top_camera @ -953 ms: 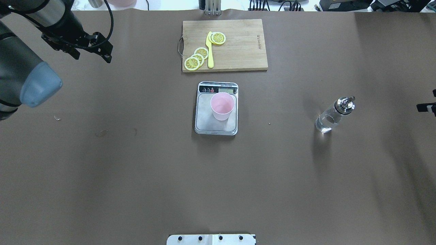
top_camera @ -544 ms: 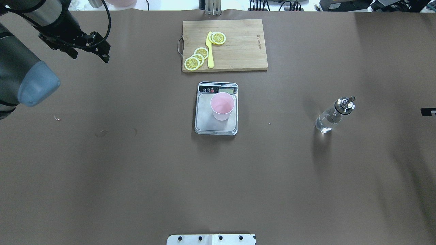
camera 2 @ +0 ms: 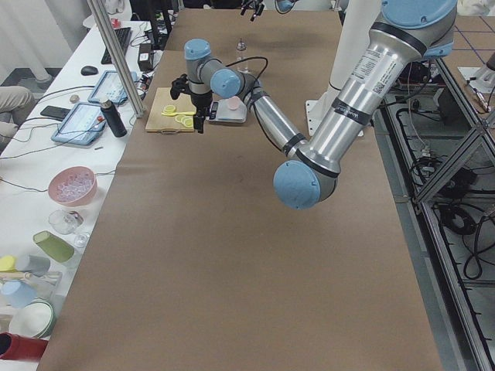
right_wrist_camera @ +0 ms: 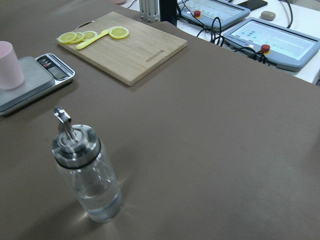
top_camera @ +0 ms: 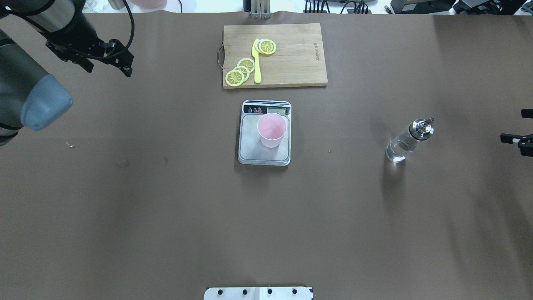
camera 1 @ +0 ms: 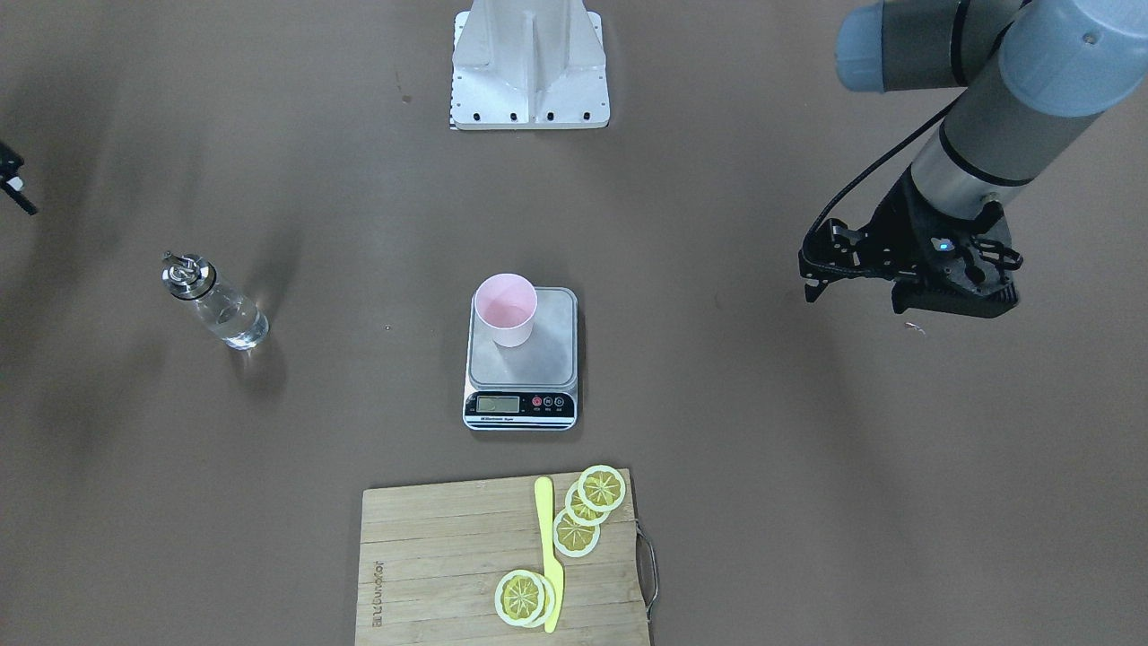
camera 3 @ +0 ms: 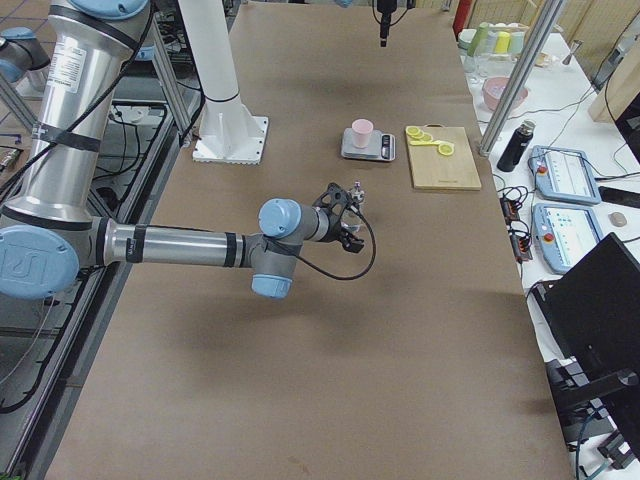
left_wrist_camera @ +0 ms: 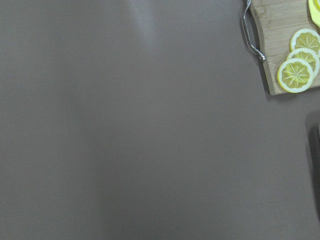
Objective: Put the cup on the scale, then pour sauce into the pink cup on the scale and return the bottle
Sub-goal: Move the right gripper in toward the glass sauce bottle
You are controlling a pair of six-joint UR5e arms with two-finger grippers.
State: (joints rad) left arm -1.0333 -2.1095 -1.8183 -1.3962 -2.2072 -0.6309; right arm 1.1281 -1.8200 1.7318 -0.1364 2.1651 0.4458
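the pink cup (top_camera: pixel 272 130) stands upright on the grey top of the scale (top_camera: pixel 263 155). the bottle (top_camera: pixel 406 141) stands on the brown table (top_camera: pixel 166 208), well apart from the scale, on the robot's right side. clear sauce (right_wrist_camera: pixel 100 202) shows in its lower part. the right gripper (top_camera: pixel 513 125) is near the bottle, its fingers apart, holding nothing. the left gripper (top_camera: pixel 127 58) hangs far off on the left, fingers apart, holding nothing. a wooden board (top_camera: pixel 291 54) with lemon slices (top_camera: pixel 239 71) lies behind the scale.
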